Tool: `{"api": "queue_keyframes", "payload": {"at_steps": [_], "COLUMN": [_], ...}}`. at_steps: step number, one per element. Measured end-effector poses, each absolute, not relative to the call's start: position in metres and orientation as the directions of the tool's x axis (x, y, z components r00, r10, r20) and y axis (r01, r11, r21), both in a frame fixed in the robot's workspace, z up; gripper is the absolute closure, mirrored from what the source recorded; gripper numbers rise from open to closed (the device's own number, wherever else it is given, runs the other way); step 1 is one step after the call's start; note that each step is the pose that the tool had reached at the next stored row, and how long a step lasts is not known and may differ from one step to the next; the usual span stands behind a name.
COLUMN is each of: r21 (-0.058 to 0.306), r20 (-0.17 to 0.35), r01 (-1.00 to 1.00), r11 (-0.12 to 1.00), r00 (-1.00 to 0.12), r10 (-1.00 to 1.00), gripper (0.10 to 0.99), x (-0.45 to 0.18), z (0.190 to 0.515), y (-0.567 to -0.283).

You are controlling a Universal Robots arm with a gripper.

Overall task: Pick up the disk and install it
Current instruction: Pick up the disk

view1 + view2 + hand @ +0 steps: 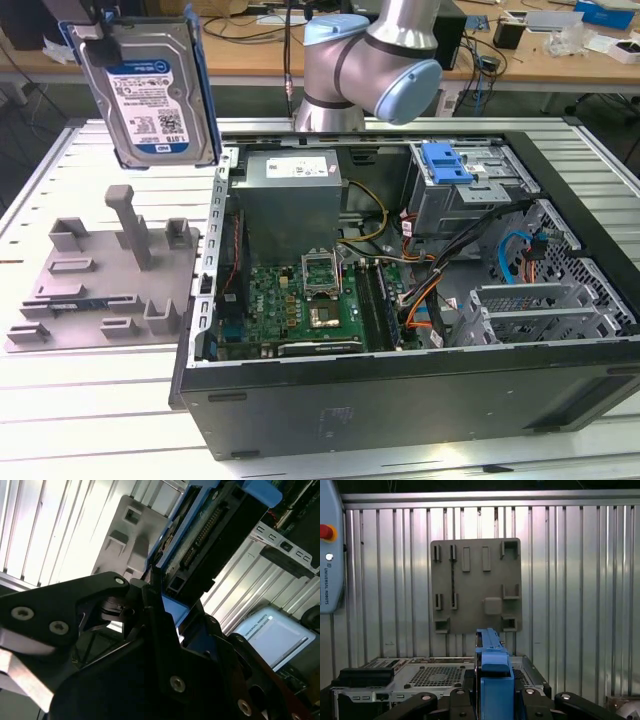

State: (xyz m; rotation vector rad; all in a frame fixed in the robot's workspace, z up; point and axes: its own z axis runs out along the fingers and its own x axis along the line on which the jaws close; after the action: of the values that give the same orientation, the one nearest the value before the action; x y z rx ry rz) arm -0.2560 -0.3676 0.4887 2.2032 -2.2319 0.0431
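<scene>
The disk [150, 90] hangs upright in the air above the table at the exterior view's upper left. Its blue-and-white label faces the camera and a blue bracket frames its edges. My gripper [92, 28] holds its upper end. In the first wrist view the blue bracket's edge [493, 675] stands between my black fingers [427, 705], high over the grey fixture plate. In the second wrist view the disk's connector end [210, 535] juts out past the gripper [160, 597].
A grey fixture plate [100, 270] with posts and slots lies on the slatted table below the disk. To the exterior view's right stands the open computer case [420, 410], holding a power supply [290, 195], a motherboard [300, 300] and a grey drive cage with a blue latch [447, 163].
</scene>
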Motion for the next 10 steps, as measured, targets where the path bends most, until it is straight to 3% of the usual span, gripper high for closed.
{"api": "queue_keyframes", "payload": {"at_steps": [10], "r21": [-0.016], "r20": [0.021], "r01": [-1.000], "r11": [0.013], "r00": [-0.013], "r10": [-1.000], "gripper": [0.722], "x": [-0.241], "z": [0.489], "y": [-0.383]}}
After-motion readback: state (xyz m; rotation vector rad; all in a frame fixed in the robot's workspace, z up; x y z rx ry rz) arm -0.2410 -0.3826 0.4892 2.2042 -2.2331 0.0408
